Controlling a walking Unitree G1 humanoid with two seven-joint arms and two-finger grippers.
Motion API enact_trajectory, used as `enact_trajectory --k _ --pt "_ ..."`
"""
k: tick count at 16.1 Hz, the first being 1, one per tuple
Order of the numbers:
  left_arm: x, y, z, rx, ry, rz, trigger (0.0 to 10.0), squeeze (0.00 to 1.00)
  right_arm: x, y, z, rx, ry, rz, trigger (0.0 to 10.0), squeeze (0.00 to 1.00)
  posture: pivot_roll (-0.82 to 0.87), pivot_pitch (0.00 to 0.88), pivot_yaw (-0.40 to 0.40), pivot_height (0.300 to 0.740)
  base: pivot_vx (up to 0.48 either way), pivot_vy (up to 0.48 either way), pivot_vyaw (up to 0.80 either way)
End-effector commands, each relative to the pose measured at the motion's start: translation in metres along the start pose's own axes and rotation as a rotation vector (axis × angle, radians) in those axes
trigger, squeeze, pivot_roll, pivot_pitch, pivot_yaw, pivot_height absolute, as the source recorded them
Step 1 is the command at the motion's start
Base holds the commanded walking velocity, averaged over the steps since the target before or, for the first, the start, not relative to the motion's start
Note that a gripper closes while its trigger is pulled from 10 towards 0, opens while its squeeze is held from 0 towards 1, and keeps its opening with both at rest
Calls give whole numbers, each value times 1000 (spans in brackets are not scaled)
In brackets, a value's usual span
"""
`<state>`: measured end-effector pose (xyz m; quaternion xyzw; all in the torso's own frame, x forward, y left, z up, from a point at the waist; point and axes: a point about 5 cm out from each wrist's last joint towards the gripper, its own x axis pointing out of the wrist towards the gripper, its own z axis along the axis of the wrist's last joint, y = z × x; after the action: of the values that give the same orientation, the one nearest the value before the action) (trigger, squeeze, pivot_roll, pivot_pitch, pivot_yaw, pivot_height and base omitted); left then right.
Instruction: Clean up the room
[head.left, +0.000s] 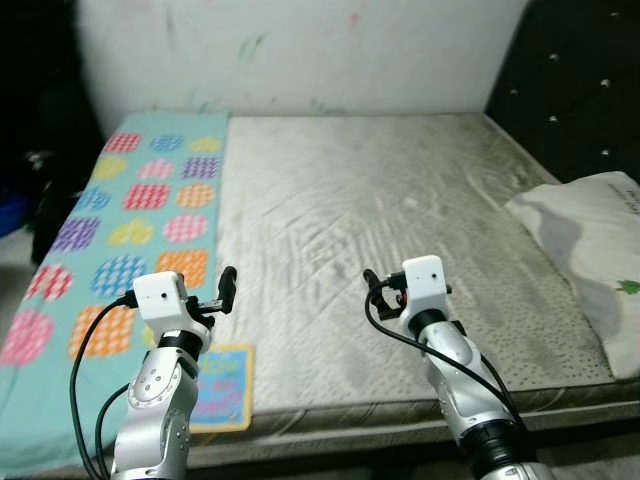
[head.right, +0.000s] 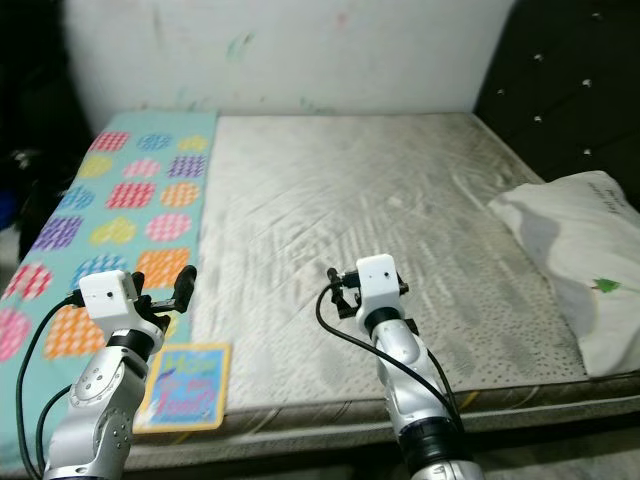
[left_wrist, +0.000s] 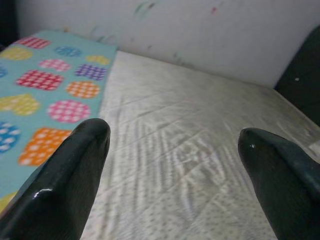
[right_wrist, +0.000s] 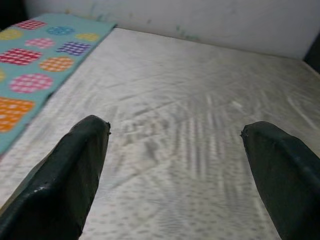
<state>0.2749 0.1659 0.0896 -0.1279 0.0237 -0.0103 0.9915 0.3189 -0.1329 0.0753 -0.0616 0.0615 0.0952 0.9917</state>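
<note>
Book (head.left: 222, 387) lies flat at the bed's (head.left: 400, 200) near edge, below my left claw (head.left: 228, 285) and far nearer it than the right claw (head.left: 371, 283). I see both claws wide open and empty over the mattress.

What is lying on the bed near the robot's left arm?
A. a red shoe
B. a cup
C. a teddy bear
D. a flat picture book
D. A flat picture book with a yellow border lies on the near edge of the bed, at the edge of the teal spotted sheet, right beside the left arm.
</note>
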Motion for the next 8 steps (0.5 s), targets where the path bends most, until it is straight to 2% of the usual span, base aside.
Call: enact_trajectory --k 1,3,4,6,8 --pt "2 -8 -1 -4 10 -17 10000 0 1 -10 4 -7 -10 -26 10000 0 -116 0 -27 740 244 0 0" --pt "2 -8 -1 -4 11 -13 10000 0 0 -12 7 -8 -27 -41 10000 0 -109 0 -29 740 240 0 0" --pt "1 -8 -1 2 10 -14 10000 0 -1 -13 7 45 -19 -61 10000 0 -109 0 -29 740 240 0 0" --pt "1 -6 0 -2 4 -5 10000 0 -1 -13 12 72 -37 -57 10000 0 -102 0 -31 740 244 0 0" --pt "0 -5 7 4 -28 20 10000 0 -2 -11 23 110 -70 -47 10000 0 -104 0 -29 740 0 0 0"
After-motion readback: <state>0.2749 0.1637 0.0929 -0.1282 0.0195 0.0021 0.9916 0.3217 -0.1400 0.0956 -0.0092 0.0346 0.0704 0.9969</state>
